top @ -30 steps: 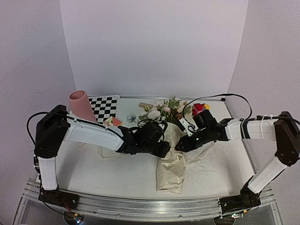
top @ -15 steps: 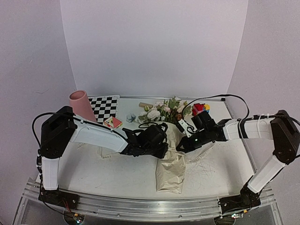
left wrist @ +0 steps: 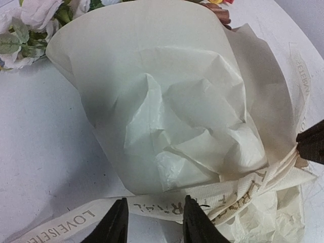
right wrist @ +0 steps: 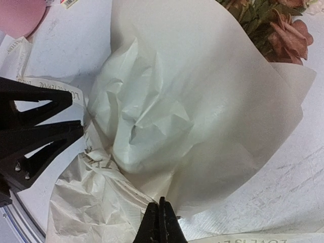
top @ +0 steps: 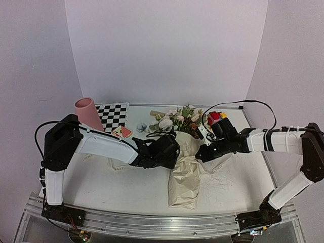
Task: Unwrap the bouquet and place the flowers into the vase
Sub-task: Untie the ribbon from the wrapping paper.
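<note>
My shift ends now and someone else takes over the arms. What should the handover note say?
Left gripper: open, fingers astride the printed ribbon at the wrap's neck.
Right gripper: shut at the kraft paper edge; whether it pinches anything cannot be told.
Bouquet: lying on the table, flowers toward the far side, ribbon tied around the paper.
Vase: standing at far left, no flowers in it.
Done: nothing unwrapped yet.
Left: undo ribbon, open paper, move flowers into vase.
</note>
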`<action>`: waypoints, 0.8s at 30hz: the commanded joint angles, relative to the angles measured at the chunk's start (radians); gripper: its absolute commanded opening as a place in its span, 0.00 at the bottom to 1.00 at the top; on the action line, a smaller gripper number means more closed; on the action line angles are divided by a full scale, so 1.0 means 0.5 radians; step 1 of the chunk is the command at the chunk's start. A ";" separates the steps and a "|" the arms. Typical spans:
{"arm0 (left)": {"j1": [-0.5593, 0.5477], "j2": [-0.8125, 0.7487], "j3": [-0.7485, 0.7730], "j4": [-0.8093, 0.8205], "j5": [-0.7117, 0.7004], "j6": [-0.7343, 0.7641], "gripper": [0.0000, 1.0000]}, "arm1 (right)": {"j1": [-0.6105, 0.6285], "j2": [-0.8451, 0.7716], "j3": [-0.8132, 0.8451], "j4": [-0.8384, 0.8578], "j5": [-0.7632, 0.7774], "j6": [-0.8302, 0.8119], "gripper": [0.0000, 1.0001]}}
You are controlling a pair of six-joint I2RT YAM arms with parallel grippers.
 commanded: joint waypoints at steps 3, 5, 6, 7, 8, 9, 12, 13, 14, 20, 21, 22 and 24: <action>-0.013 -0.129 -0.003 0.148 0.243 0.099 0.55 | 0.013 -0.124 -0.046 -0.057 0.050 0.016 0.00; -0.018 -0.145 -0.023 0.238 0.329 0.126 0.57 | 0.014 -0.141 -0.050 -0.037 0.009 0.016 0.00; -0.018 -0.145 -0.029 0.267 0.354 0.132 0.58 | 0.014 -0.146 -0.051 -0.030 -0.003 0.018 0.00; -0.018 -0.141 -0.031 0.285 0.372 0.136 0.58 | 0.014 -0.149 -0.053 -0.025 -0.012 0.020 0.00; -0.019 -0.133 -0.027 0.291 0.385 0.139 0.59 | 0.013 -0.150 -0.053 -0.023 -0.017 0.020 0.00; -0.019 -0.123 -0.020 0.292 0.397 0.142 0.59 | 0.013 -0.150 -0.054 -0.022 -0.023 0.020 0.00; -0.018 -0.092 0.014 0.292 0.410 0.147 0.58 | 0.016 -0.141 -0.057 -0.018 -0.044 0.020 0.00; -0.018 -0.081 0.026 0.293 0.413 0.150 0.58 | 0.015 -0.139 -0.057 -0.016 -0.049 0.020 0.00; -0.019 -0.068 0.035 0.294 0.414 0.153 0.57 | 0.014 -0.138 -0.059 -0.014 -0.054 0.022 0.00; -0.018 -0.013 0.092 0.267 0.291 0.158 0.36 | 0.015 -0.146 -0.058 -0.004 -0.063 0.030 0.00; -0.019 -0.013 0.096 0.249 0.263 0.150 0.32 | 0.013 -0.144 -0.057 -0.004 -0.061 0.029 0.00; -0.019 -0.014 0.097 0.230 0.229 0.145 0.28 | 0.013 -0.141 -0.057 -0.004 -0.053 0.029 0.00; -0.018 -0.020 0.092 0.193 0.162 0.126 0.21 | 0.013 -0.131 -0.059 -0.004 -0.025 0.036 0.00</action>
